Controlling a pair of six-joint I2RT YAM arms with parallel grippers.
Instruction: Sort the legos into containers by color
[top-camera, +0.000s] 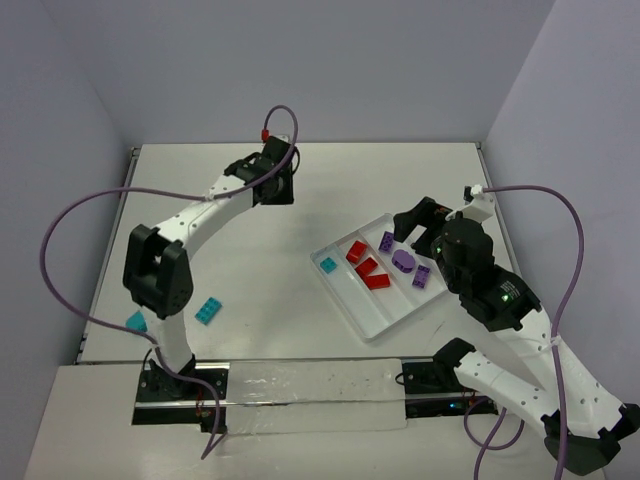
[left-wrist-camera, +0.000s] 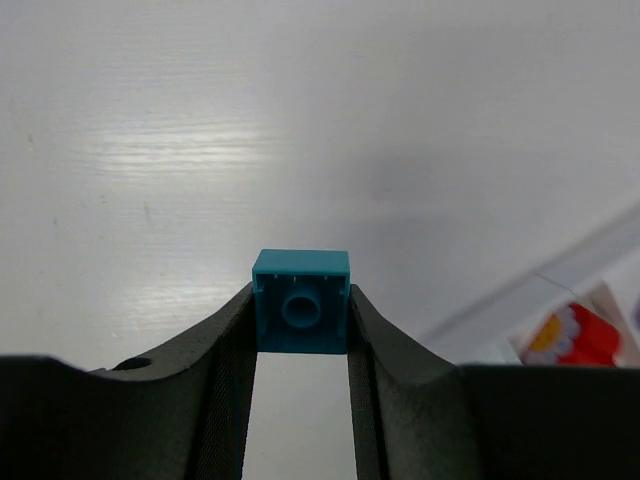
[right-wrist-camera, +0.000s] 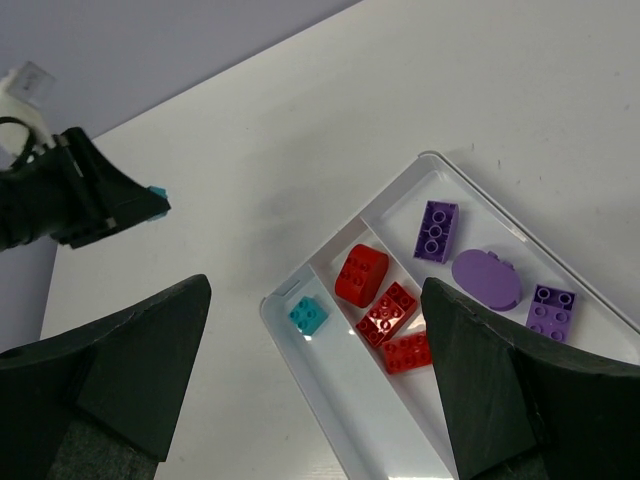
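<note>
The left gripper (left-wrist-camera: 300, 325) grips a teal square plastic brick (left-wrist-camera: 300, 295) tight near the table's (top-camera: 250, 260) far edge; carry it level to the white plastic tray's (top-camera: 375, 325) outer compartment holding another teal brick (top-camera: 328, 265), releasing low. The right gripper (right-wrist-camera: 315, 340) gapes empty over the tray

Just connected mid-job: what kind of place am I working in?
Likely a robot lab test cell: a white table enclosed by plain grey walls, with a tray of toy bricks.

Teal brick (left-wrist-camera: 300, 315); white tray (right-wrist-camera: 345, 395)
</note>
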